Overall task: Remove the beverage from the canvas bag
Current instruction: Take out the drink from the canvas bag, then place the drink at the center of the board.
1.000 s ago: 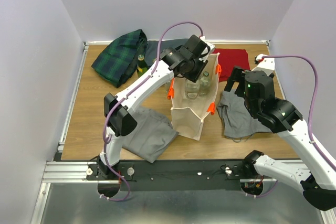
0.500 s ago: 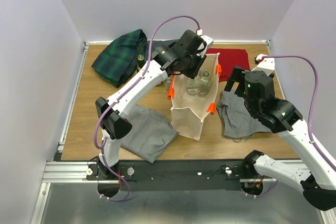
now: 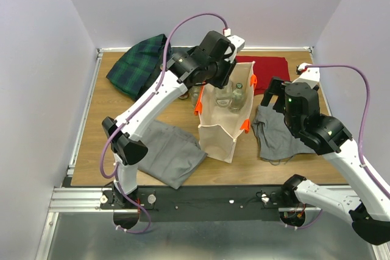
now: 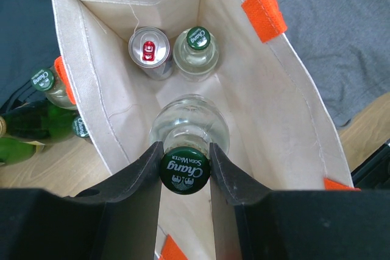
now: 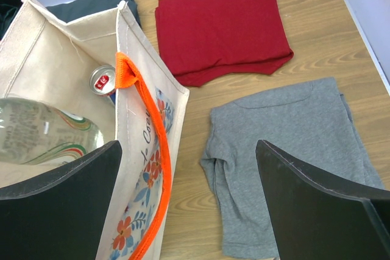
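Right now the left fingers [image 4: 140, 178] pinch the green-capped neck of a clear glass bottle [image 4: 189, 127], one finger on each side of the cap. The bottle's body hangs inside the open canvas bag [image 4: 286, 108]. Farther in, a silver can [image 4: 149, 50] and a second bottle [image 4: 196, 53] stand just beside each other. The bag stands upright mid-table, with a grey shirt [image 5: 286, 144] to its right and a red cloth [image 5: 222, 22] beyond on the wooden table [image 5: 323, 35]. The right fingers [image 5: 61, 199] are spread wide and hold nothing, hovering near the bag's right wall. More bottles [image 4: 49, 86] sit outside its left wall.
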`<state>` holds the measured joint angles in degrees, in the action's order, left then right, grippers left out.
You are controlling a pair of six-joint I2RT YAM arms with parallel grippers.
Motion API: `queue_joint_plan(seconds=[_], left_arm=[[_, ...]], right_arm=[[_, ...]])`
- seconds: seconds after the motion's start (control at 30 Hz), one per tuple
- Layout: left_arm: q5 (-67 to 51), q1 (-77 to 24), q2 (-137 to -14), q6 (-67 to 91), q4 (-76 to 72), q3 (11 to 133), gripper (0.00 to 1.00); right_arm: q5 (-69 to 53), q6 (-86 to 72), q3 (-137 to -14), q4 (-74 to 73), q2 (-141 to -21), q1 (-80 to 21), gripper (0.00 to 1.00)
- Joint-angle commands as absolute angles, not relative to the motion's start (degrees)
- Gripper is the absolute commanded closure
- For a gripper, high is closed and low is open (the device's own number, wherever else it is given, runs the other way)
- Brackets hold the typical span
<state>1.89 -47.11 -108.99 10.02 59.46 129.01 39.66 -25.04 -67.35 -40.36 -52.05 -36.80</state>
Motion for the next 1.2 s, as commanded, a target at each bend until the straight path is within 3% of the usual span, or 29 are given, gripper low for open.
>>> queue_joint_plan(seconds=[0.0, 1.17], left_arm=[[3.6, -47.2, -103.36, 9.76, 53.26, 132.89, 1.0], [12.04, -47.2, -91.85, 8.97, 46.85, 128.32, 1.0]], right_arm=[[40.34, -25.93, -67.06, -40.34, -51.33, -37.0, 0.0], [38.76, -25.58, -67.32, -38.94, -52.82, -37.09, 0.0]])
